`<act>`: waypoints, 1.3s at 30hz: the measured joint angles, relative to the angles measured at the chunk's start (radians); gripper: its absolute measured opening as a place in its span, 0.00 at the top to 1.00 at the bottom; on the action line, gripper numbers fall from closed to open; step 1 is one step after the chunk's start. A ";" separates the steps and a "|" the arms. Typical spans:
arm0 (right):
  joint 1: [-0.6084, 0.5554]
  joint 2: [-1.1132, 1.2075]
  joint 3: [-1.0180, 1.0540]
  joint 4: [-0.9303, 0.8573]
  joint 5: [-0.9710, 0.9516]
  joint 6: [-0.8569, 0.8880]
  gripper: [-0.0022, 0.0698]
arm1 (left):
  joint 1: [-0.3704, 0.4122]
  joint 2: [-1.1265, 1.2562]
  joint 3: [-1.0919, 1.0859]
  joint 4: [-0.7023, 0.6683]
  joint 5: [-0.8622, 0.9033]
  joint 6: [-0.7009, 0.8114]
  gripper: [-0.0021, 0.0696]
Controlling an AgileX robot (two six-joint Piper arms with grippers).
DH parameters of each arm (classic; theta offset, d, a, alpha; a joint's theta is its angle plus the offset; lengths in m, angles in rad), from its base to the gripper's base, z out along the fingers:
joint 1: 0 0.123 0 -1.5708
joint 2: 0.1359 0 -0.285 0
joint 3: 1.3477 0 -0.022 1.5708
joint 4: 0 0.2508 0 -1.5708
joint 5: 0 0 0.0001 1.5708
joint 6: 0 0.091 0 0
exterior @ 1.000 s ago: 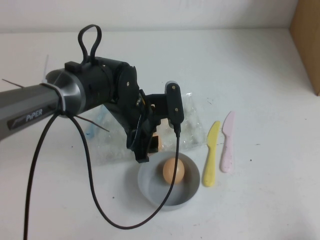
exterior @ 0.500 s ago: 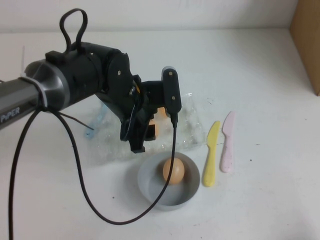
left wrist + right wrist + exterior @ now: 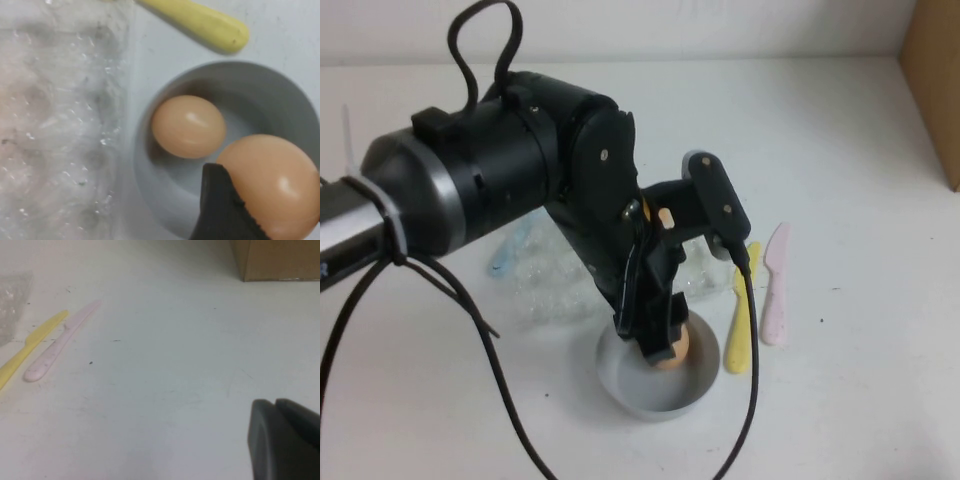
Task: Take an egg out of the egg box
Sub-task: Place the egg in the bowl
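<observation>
My left gripper (image 3: pixel 655 338) hangs over the round grey bowl (image 3: pixel 620 385), just in front of the clear crinkly egg box (image 3: pixel 545 292). In the left wrist view the left gripper (image 3: pixel 272 212) is shut on an orange-tan egg (image 3: pixel 270 172), one black finger (image 3: pixel 220 212) pressing its side, held over the bowl (image 3: pixel 145 165). A second egg (image 3: pixel 188 126) lies in the bowl; it peeks out under the gripper in the high view (image 3: pixel 678 348). The egg box (image 3: pixel 55 125) beside the bowl still holds an egg. My right gripper (image 3: pixel 285 440) is shut and empty, low over bare table, out of the high view.
A yellow plastic knife (image 3: pixel 740 320) and a pink one (image 3: pixel 775 285) lie right of the bowl; both show in the right wrist view (image 3: pixel 30 347) (image 3: pixel 57 347). A brown cardboard box (image 3: pixel 935 80) stands at the far right edge. The arm's black cable (image 3: pixel 470 330) loops over the front left.
My left arm has swung from over the egg box to the right and forward, and its gripper now sits over the bowl with an egg in it.
</observation>
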 joint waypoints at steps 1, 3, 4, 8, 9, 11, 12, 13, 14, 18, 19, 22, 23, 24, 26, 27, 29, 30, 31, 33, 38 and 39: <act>0.000 0.000 0.000 0.000 0.000 0.000 0.99 | -0.006 0.000 0.000 -0.004 0.015 -0.008 0.51; 0.000 0.000 0.000 0.000 0.000 0.000 0.99 | -0.008 0.000 0.016 -0.013 0.019 -0.015 0.51; 0.000 0.000 0.000 0.000 0.000 0.000 0.99 | -0.008 0.000 0.029 -0.013 0.016 -0.018 0.51; 0.000 0.000 0.000 0.000 0.000 0.000 0.99 | -0.008 0.000 0.086 -0.011 -0.028 -0.018 0.51; 0.000 0.000 0.000 0.000 0.000 0.000 0.99 | -0.008 0.000 0.100 -0.011 -0.046 -0.018 0.51; 0.000 0.000 0.000 0.000 0.000 0.000 0.99 | -0.008 0.000 0.123 -0.011 -0.083 -0.018 0.51; 0.000 0.000 0.000 0.000 0.000 0.000 0.99 | -0.006 0.002 0.129 -0.011 -0.100 -0.018 0.51; 0.000 0.000 0.000 0.000 0.000 0.000 0.99 | -0.006 0.002 0.129 -0.011 -0.115 -0.018 0.51; 0.000 0.000 0.000 0.000 0.000 0.000 0.99 | -0.004 0.002 0.129 -0.010 -0.129 -0.018 0.51; 0.000 0.000 0.000 0.000 0.000 0.000 0.99 | 0.005 0.017 0.129 -0.010 -0.163 -0.018 0.51; 0.000 0.000 0.000 0.000 0.000 0.000 0.99 | 0.006 0.022 0.129 -0.010 -0.163 -0.018 0.51; 0.000 0.000 0.000 0.000 0.000 0.000 0.99 | 0.010 0.037 0.129 -0.011 -0.163 -0.018 0.49; 0.000 0.000 0.000 0.000 0.000 0.000 0.99 | 0.010 0.040 0.129 -0.014 -0.163 -0.018 0.49; 0.000 0.000 0.000 0.000 0.000 0.000 0.99 | 0.011 0.042 0.129 -0.014 -0.163 -0.018 0.48; 0.000 0.000 0.000 0.000 0.000 0.000 0.99 | 0.011 0.042 0.129 -0.014 -0.163 -0.018 0.47; 0.000 0.000 0.000 0.000 0.000 0.000 0.99 | 0.011 0.042 0.129 -0.014 -0.163 -0.018 0.46; 0.000 0.000 0.000 0.000 0.000 0.000 0.99 | 0.011 0.042 0.129 -0.014 -0.163 -0.018 0.42; 0.000 0.000 0.000 0.000 0.000 0.000 0.99 | 0.011 0.042 0.129 -0.014 -0.163 -0.018 0.40; 0.000 0.000 0.000 0.000 0.000 0.000 0.99 | 0.011 0.042 0.129 -0.014 -0.163 -0.018 0.38; 0.000 0.000 0.000 0.000 0.000 0.000 0.99 | 0.011 0.037 0.129 -0.014 -0.163 -0.018 0.34; 0.000 0.000 0.000 0.000 0.000 0.000 0.99 | 0.011 0.000 0.131 0.005 -0.165 -0.018 0.31; 0.000 0.000 0.000 0.000 0.000 0.000 0.99 | 0.011 -0.014 0.131 0.012 -0.165 -0.023 0.31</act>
